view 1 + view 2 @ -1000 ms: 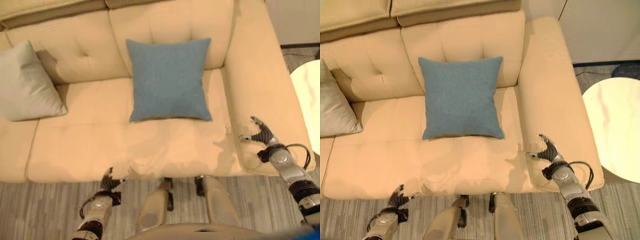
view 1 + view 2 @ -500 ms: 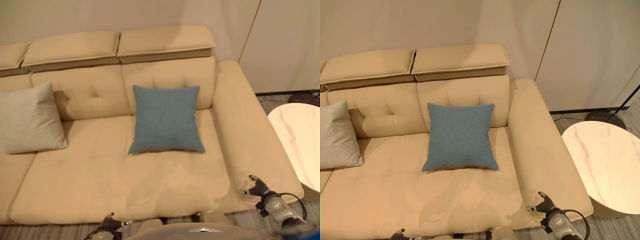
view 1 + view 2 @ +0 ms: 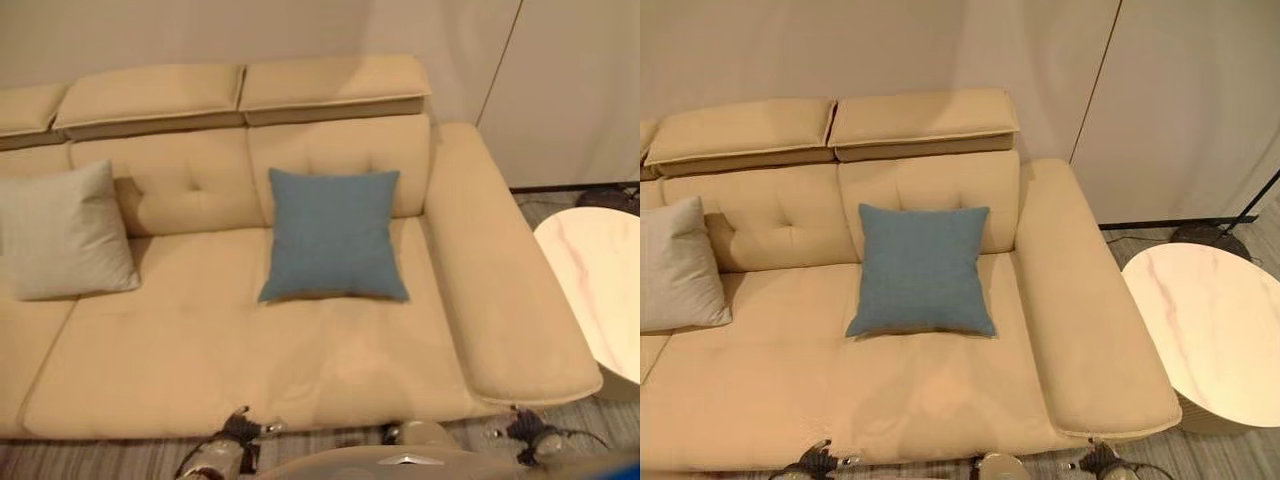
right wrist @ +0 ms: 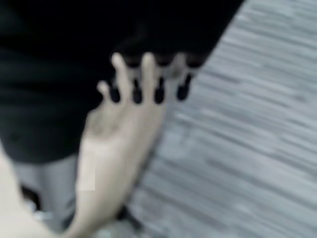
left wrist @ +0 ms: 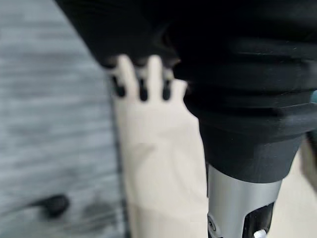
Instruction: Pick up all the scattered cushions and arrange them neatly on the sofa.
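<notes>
one sofa [image 3: 300,370]; two cushions: one blue cushion [image 3: 333,235], one grey cushion [image 3: 62,232]; one round marble table [image 3: 1215,335].

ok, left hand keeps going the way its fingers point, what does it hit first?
Probably the sofa: the left hand sits low at its front edge, fingers aimed at the cream upholstery. Depth is unclear, so contact distance is a guess.
</notes>
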{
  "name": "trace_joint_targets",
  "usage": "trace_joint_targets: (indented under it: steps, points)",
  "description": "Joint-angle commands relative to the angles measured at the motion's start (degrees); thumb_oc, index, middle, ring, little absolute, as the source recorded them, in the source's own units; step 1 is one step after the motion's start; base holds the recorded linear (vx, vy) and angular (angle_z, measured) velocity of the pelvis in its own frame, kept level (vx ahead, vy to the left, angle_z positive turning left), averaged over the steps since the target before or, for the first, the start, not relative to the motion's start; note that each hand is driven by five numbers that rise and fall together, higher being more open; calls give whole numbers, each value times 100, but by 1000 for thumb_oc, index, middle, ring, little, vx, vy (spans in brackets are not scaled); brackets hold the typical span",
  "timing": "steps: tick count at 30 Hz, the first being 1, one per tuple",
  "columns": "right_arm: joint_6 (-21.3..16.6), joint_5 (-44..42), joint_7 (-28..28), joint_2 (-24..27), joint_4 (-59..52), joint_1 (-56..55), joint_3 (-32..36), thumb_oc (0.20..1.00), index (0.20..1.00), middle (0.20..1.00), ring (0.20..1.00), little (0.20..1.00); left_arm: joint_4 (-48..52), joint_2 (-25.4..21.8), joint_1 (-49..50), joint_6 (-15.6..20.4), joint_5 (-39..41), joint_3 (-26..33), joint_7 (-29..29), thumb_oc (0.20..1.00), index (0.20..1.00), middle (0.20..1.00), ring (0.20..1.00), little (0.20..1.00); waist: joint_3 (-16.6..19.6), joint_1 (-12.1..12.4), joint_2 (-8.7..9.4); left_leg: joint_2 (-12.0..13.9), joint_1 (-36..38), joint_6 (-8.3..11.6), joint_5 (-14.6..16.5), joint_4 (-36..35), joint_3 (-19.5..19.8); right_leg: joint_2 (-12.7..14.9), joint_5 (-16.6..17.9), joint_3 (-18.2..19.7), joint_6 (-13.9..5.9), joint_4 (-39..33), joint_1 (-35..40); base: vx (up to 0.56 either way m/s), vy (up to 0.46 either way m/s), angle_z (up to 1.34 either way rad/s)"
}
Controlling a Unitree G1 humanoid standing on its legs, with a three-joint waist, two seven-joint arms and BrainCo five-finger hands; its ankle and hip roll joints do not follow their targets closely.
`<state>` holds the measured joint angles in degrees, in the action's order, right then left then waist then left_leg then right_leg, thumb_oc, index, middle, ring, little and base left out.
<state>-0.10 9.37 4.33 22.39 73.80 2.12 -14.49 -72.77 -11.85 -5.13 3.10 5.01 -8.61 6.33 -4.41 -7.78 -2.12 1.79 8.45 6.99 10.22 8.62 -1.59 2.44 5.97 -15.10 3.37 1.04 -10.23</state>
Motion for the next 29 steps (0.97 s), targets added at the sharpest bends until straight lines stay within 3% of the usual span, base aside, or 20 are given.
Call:
trace_joint_targets:
  steps: [1, 3, 4, 5, 6, 8, 10, 11, 13, 15, 16, 18, 21, 29]
  points:
    - [79, 192, 68, -72, 34, 268, 64, 1000, 1000, 1000, 1000, 1000, 278, -320, 227, 50, -77, 67, -42, 1000, 1000, 1000, 1000, 1000, -186, 76, 295, -487, 366, -383, -310, -612, 159, 45, 372, 268, -1191, -296, -113, -289, 159, 2]
    - [87, 212, 88, -127, -44, 269, 52, 1000, 1000, 1000, 1000, 1000, 290, -332, 179, 67, -78, 68, -35, 1000, 1000, 1000, 1000, 1000, -311, 124, 433, -606, 288, -534, -76, -694, 205, 142, 572, 324, -1332, -362, -267, -236, 106, -5]
    - [87, 213, 88, -128, -44, 270, 53, 1000, 1000, 1000, 1000, 1000, 289, -334, 177, 68, -78, 68, -35, 1000, 1000, 1000, 1000, 1000, -312, 127, 437, -610, 285, -537, -75, -690, 202, 144, 575, 329, -1333, -362, -269, -348, 130, -8]
    - [90, 324, 88, -190, -87, 328, -47, 1000, 1000, 1000, 1000, 1000, 229, -353, 144, 51, -195, 66, -38, 1000, 1000, 1000, 1000, 1000, -445, 190, 543, -697, 181, -637, -49, -703, 201, 223, 648, 387, -1463, -377, -338, -473, 129, -21]
    - [98, 417, 46, -261, -115, 374, -166, 1000, 1000, 1000, 1000, 1000, 95, -420, 135, 30, -428, 15, -58, 1000, 1000, 1000, 1000, 1000, -567, 160, 542, -658, 31, -704, -153, -719, 191, 252, 614, 924, -1549, -153, -470, -594, 159, -41]
    - [100, 447, 44, -260, -77, 369, -214, 1000, 1000, 1000, 1000, 1000, 41, -465, 196, 11, -451, 13, -68, 1000, 1000, 1000, 1000, 1000, -599, 172, 514, -643, -163, -766, -299, -730, 206, 169, 337, 1328, -1469, 260, -422, -427, 91, -34]
    - [110, 447, 55, -268, 4, 330, -185, 1000, 1000, 1000, 1000, 1000, -48, -494, 279, -27, -467, 65, -54, 1000, 1000, 1000, 1000, 1000, -574, 286, 452, -584, -333, -811, -440, -756, 114, 260, 12, 1135, -1323, 767, -227, -272, 35, 2]
    - [110, 447, 55, -271, 4, 331, -185, 1000, 1000, 1000, 1000, 1000, -48, -496, 279, -27, -467, 66, -54, 1000, 1000, 1000, 1000, 1000, -561, 284, 460, -592, -352, -812, -452, -756, 114, 268, 20, 1137, -1325, 764, -244, -177, 8, -23]
    - [124, 379, 49, -308, 99, 295, -101, 1000, 1000, 1000, 1000, 1000, -191, -566, 383, -88, -469, 181, -79, 1000, 1000, 1000, 1000, 1000, -451, 380, 366, -468, -450, -806, -602, -886, 90, 284, -401, 1148, -1212, 1333, 40, -215, -17, -37]
    - [121, 344, 50, -317, 82, 281, -66, 1000, 1000, 1000, 1000, 1000, -219, -600, 403, -89, -473, 204, -85, 1000, 1000, 1000, 1000, 1000, -408, 404, 351, -435, -487, -784, -642, -907, 72, 304, -497, 1156, -1208, 1415, 165, -127, -54, -10]
    - [119, 262, 44, -377, 100, 232, -6, 1000, 1000, 1000, 1000, 1000, -263, -636, 452, -100, -503, 223, -79, 1000, 1000, 1000, 1000, 1000, -282, 540, 396, -417, -613, -718, -704, -901, -32, 462, -488, 975, -1263, 1202, 590, -63, -68, 0]
    - [119, 228, 44, -408, 46, 261, -25, 1000, 1000, 1000, 1000, 1000, -261, -645, 460, -97, -481, 264, -69, 1000, 1000, 1000, 1000, 1000, -258, 591, 456, -428, -604, -659, -736, -956, -105, 502, -446, 801, -1281, 760, 793, -71, -115, -22]
    - [128, 227, 61, -452, 59, 337, -103, 1000, 1000, 1000, 1000, 1000, -225, -573, 487, -61, -326, 352, -38, 1000, 1000, 1000, 1000, 1000, -93, 604, 524, -328, -570, -564, -816, -1091, -261, 362, -480, 891, -1311, 6, 1045, -26, -121, -32]
    - [87, 138, 66, -417, -18, 293, -136, 1000, 1000, 1000, 1000, 1000, -50, -458, 465, -33, -150, 299, -91, 1000, 1000, 1000, 1000, 1000, -8, 569, 566, -242, -389, -498, -903, -1232, -288, 207, -466, 948, -1214, -390, 1324, -14, -84, -5]
